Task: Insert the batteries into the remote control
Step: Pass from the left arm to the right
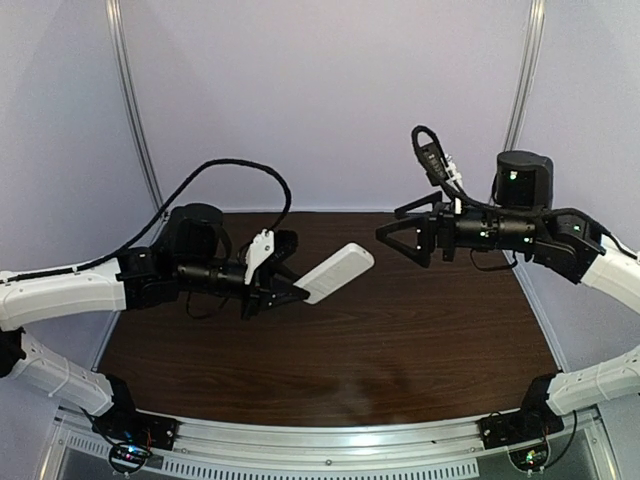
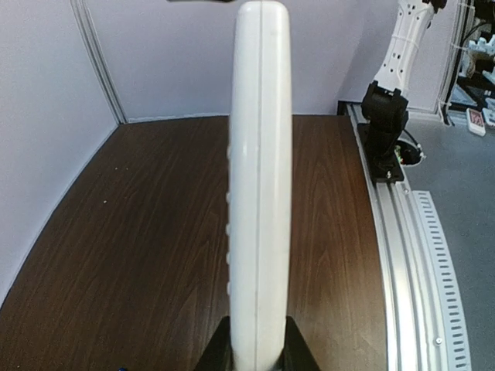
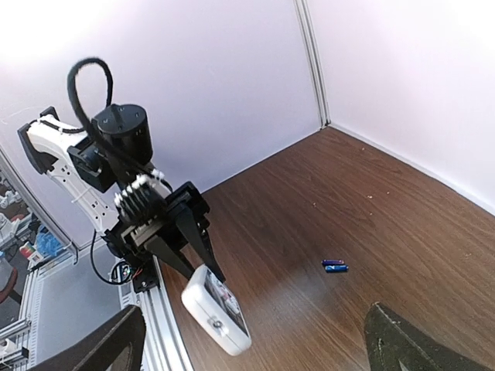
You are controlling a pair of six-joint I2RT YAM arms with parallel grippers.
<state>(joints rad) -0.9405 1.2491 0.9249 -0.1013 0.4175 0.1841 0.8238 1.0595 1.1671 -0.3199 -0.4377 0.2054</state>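
My left gripper is shut on the near end of the white remote control and holds it in the air above the table, tilted up toward the right. In the left wrist view the remote is edge-on between the fingers, buttons facing left. The right wrist view shows its dark face panel. The two blue batteries lie side by side on the table; I cannot see them in the top view. My right gripper is open and empty, in the air facing the remote, apart from it.
The brown wooden table has white walls behind and at both sides. A metal rail runs along the near edge with both arm bases on it. The right arm's base shows in the left wrist view.
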